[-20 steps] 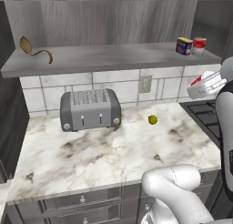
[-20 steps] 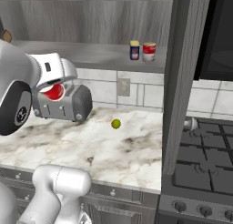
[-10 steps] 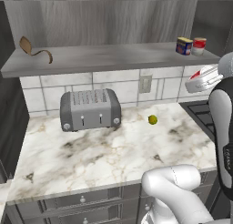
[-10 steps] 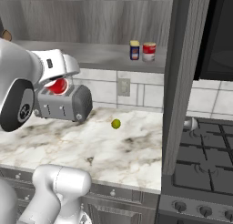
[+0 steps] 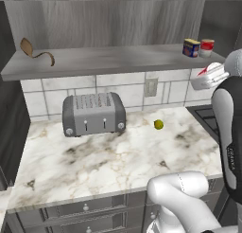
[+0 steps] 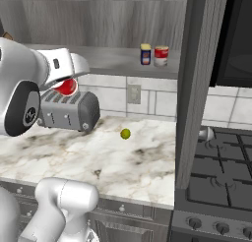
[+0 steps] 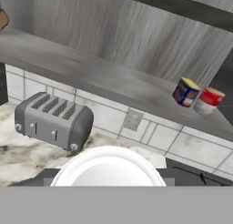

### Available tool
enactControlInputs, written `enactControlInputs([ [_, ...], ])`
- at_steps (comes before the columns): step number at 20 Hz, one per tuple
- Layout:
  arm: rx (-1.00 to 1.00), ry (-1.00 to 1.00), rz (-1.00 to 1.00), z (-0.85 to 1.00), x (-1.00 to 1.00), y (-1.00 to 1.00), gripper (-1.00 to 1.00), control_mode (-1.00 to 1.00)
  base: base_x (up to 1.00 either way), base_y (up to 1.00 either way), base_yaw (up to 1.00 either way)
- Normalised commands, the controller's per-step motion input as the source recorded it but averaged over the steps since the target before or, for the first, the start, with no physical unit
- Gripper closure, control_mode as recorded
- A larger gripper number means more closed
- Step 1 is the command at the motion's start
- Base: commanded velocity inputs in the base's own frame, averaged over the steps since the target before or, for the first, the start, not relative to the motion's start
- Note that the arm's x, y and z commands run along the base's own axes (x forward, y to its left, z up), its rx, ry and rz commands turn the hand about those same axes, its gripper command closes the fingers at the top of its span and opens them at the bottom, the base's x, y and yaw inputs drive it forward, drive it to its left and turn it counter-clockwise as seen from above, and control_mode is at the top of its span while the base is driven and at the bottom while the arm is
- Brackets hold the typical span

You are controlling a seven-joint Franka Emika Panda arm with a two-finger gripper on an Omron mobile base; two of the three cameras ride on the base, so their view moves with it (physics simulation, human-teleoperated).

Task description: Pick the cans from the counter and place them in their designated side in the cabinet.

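My gripper (image 6: 66,86) is shut on a red can (image 6: 67,87) with a white lid (image 7: 108,170), held in the air above the counter (image 5: 94,165). The lid hides my fingertips in the hand view. From the left base my gripper (image 5: 205,76) hangs just below the right end of the cabinet shelf (image 5: 108,59). On that right end stands a dark blue can (image 5: 191,48) with a yellow top. In the hand view the blue can (image 7: 185,91) lies ahead and to the right.
A red can with a white band (image 5: 206,47) stands beside the blue one. A grey toaster (image 5: 93,113) sits at the back of the counter, a yellow-green ball (image 5: 159,124) right of it. A brown curled thing (image 5: 34,51) lies at the shelf's left end. A dark side panel (image 6: 197,88) and stove (image 6: 216,172) are on the right.
My gripper has risen a little with the red can, closer to the shelf's level. The things on the shelf and counter have stayed put.
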Motion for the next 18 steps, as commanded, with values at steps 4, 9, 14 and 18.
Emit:
enactControlInputs([
  [4, 0.00, 0.00, -0.02, 0.06, 0.18, -0.05, 1.00, -1.00, 0.00, 0.00, 0.00],
  [9, 0.00, 0.00, -0.02, 0.06, 0.11, -0.06, 1.00, -1.00, 0.00, 0.00, 0.00],
  [14, 0.00, 0.00, -0.02, 0.02, 0.14, -0.05, 1.00, -1.00, 0.00, 0.00, 0.00],
  [18, 0.00, 0.00, -0.02, 0.02, 0.15, -0.07, 1.00, -1.00, 0.00, 0.00, 0.00],
])
